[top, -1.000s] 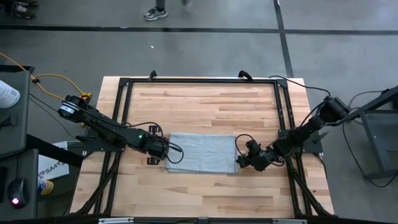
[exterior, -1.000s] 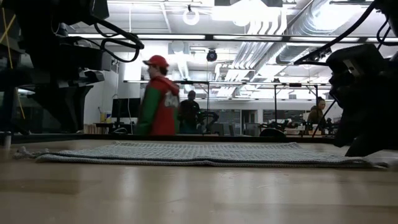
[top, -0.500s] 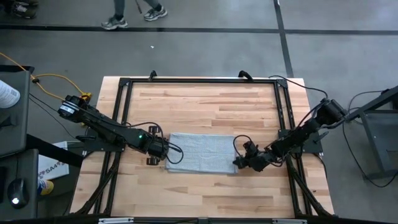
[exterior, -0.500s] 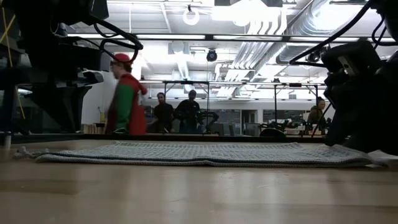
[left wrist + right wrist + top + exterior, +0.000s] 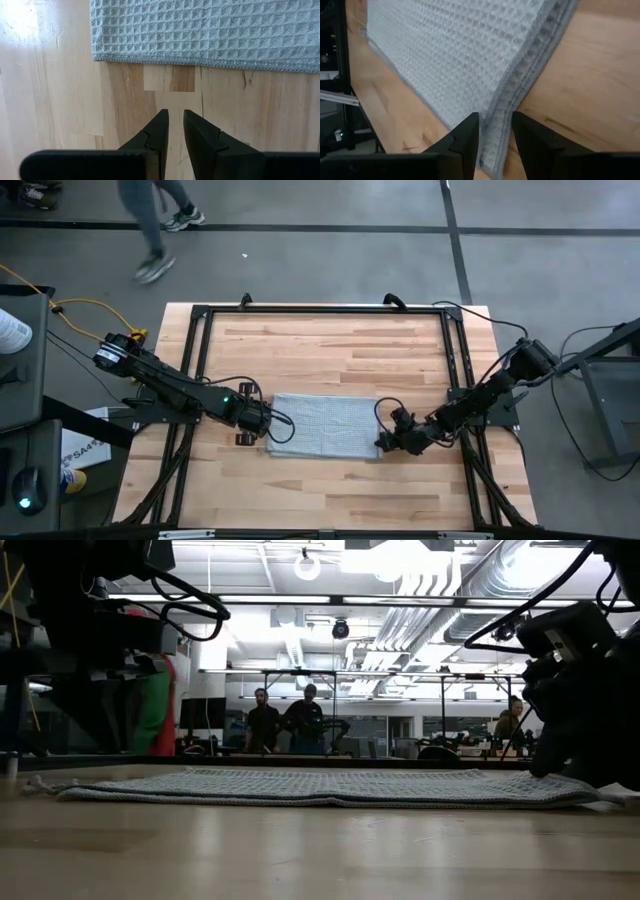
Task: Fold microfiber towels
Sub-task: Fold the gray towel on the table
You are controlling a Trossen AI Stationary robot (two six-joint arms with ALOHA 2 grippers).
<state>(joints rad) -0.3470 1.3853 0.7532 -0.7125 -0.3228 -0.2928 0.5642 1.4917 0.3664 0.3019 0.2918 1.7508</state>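
Observation:
The light grey-blue microfiber towel (image 5: 325,426) lies flat on the wooden table as a folded rectangle, and shows as a low strip in the low view (image 5: 320,786). My left gripper (image 5: 263,423) is low over bare wood just off the towel's left edge (image 5: 200,59), its fingers a narrow gap apart (image 5: 175,127) and empty. My right gripper (image 5: 386,441) is open at the towel's right edge, near its near right corner. Its fingers (image 5: 495,137) stand on either side of the layered edge (image 5: 520,85). My right gripper's two fingers stand astride the towel's layered right edge (image 5: 507,107), coming in low from the table's right and lying along the edge. The towel lies flat on the table between them. I cannot tell whether the fingers touch it.
A black metal frame (image 5: 320,310) runs around the tabletop; its side rails (image 5: 455,380) pass close to both arms. Bare wood lies on the far and near sides of the towel. A person walks on the floor beyond the far edge (image 5: 150,230), and others stand in the room (image 5: 265,720).
My right gripper has moved a little toward the table's left, onto the towel's right edge. The towel has stayed flat.

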